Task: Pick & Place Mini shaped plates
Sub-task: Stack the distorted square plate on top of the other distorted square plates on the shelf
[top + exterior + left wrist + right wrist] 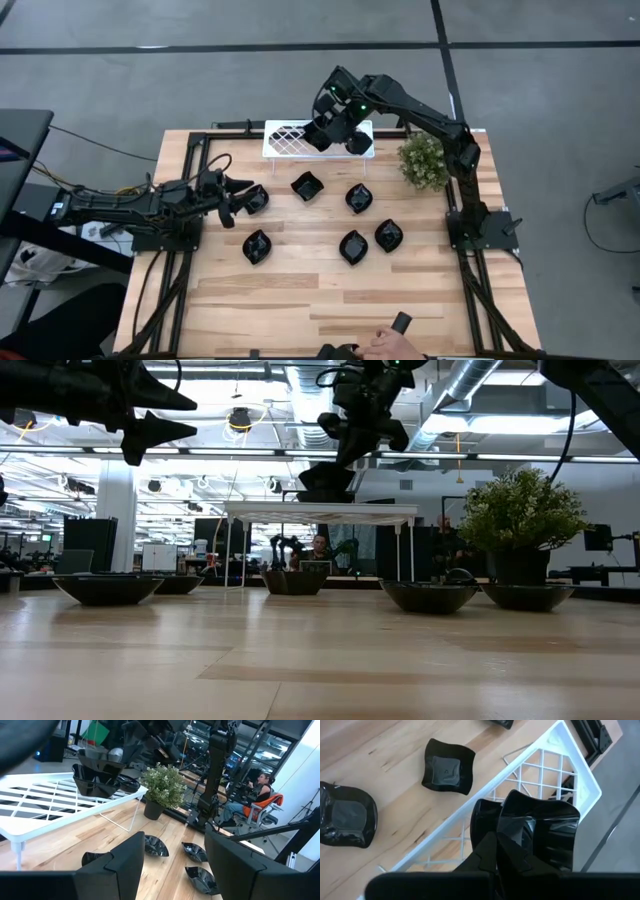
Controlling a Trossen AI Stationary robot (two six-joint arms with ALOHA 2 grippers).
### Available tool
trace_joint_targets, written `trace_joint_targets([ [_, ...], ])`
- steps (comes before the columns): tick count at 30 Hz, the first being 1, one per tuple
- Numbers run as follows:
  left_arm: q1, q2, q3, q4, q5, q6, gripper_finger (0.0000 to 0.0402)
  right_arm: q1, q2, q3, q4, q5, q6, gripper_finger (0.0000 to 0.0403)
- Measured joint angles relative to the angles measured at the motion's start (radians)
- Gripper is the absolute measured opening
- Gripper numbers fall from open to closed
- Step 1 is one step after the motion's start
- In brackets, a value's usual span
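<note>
1. The right tool (335, 128) hangs over the white lattice tray (285, 140) at the far edge of the counter (300, 300), its fingers clamped tight on a mini shaped plate (540, 827) held above other dishes already on the tray.
2. To place it well, the tool would likely lower the plate squarely onto the stack and let go only once it sits level.
3. The left tool (232, 203) waits at the left side, jaws half open and empty, just beside a square plate (255, 198).
4. Five more plates (358, 197) lie scattered mid-counter.
5. A potted plant (424, 160) stands just right of the tray, close to the right arm; a person's hand (385, 345) shows at the near edge.
</note>
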Motion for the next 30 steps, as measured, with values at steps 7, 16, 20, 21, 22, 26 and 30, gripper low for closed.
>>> trace_joint_targets([
  [7, 0.0, 0.0, 0.0, 0.004, 0.0, 0.0, 0.0209, -0.004, 0.0, 0.0, 0.01, -0.047, -0.014, 0.0],
  [16, 0.0, 0.0, 0.0, 0.012, 0.0, 0.0, 0.0209, -0.004, 0.0, 0.0, 0.01, -0.052, -0.013, 0.0],
  [20, 0.0, 0.0, 0.0, 0.013, 0.0, 0.0, 0.0209, -0.003, 0.0, 0.0, 0.01, -0.087, -0.013, 0.0],
  [21, 0.0, 0.0, 0.0, 0.013, 0.0, 0.0, 0.0209, -0.004, 0.0, 0.0, 0.009, -0.098, -0.013, 0.0],
  [22, 0.0, 0.0, 0.0, 0.013, 0.0, 0.0, 0.0209, -0.004, 0.0, 0.0, 0.01, -0.104, -0.013, 0.0],
  [26, 0.0, 0.0, 0.0, 0.02, 0.0, 0.0, 0.0209, -0.005, 0.001, 0.0, 0.009, -0.104, -0.013, 0.0],
  [30, 0.0, 0.0, 0.0, 0.025, 0.0, 0.0, 0.0209, -0.006, 0.001, 0.0, 0.01, -0.103, -0.013, 0.0],
])
